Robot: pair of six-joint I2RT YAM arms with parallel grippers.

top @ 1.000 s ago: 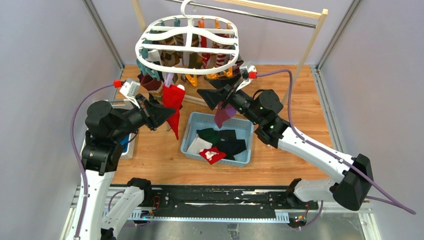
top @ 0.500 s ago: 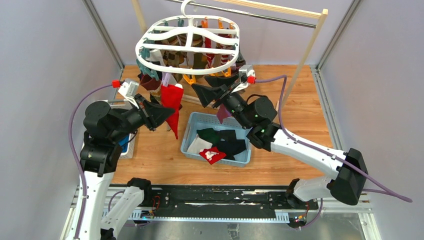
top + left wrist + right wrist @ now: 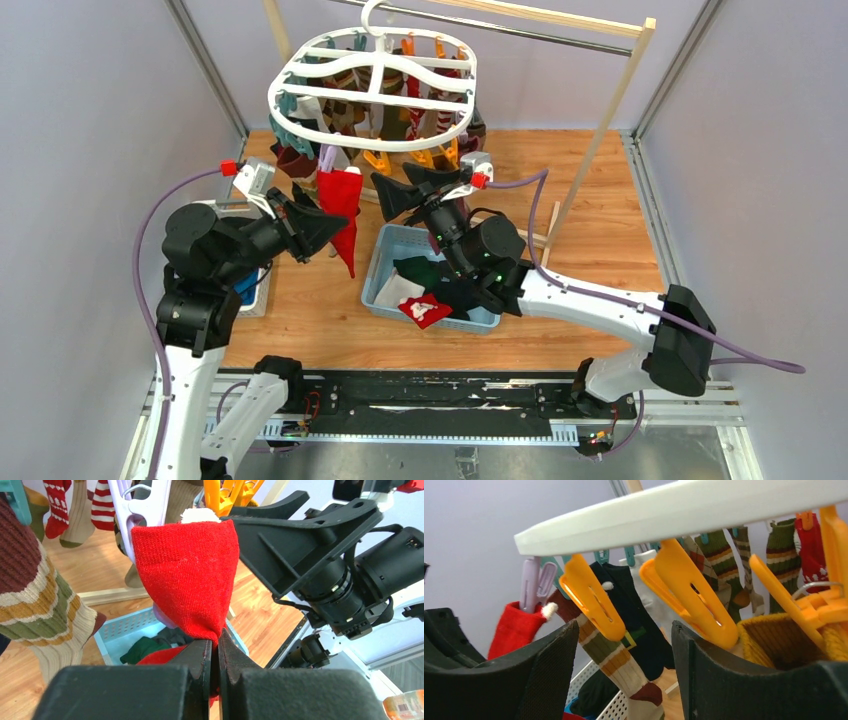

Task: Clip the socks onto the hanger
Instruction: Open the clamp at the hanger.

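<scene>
The white oval hanger [image 3: 372,95] hangs from the rail and carries several socks on orange, teal and purple pegs. A red sock [image 3: 340,200] hangs from a pale purple peg [image 3: 137,510] at its near left rim. My left gripper [image 3: 338,224] is shut on the sock's lower part [image 3: 187,575], pinching it at the fingertips [image 3: 214,650]. My right gripper [image 3: 400,183] is open and empty just under the hanger's near rim. In the right wrist view its fingers [image 3: 624,645] flank an empty orange peg [image 3: 594,597] in front of a striped sock [image 3: 621,665].
A light blue basket [image 3: 385,275] below holds dark green [image 3: 415,270], black [image 3: 465,290], white [image 3: 398,290] and red-patterned [image 3: 425,310] socks. A wooden-posted rail [image 3: 610,110] stands at the back right. A blue and black bundle [image 3: 250,285] lies by the left arm.
My right arm has swung left and closer under the hanger, jaws still open. The hanger has shifted slightly left. My left gripper has stayed shut on the red sock.
</scene>
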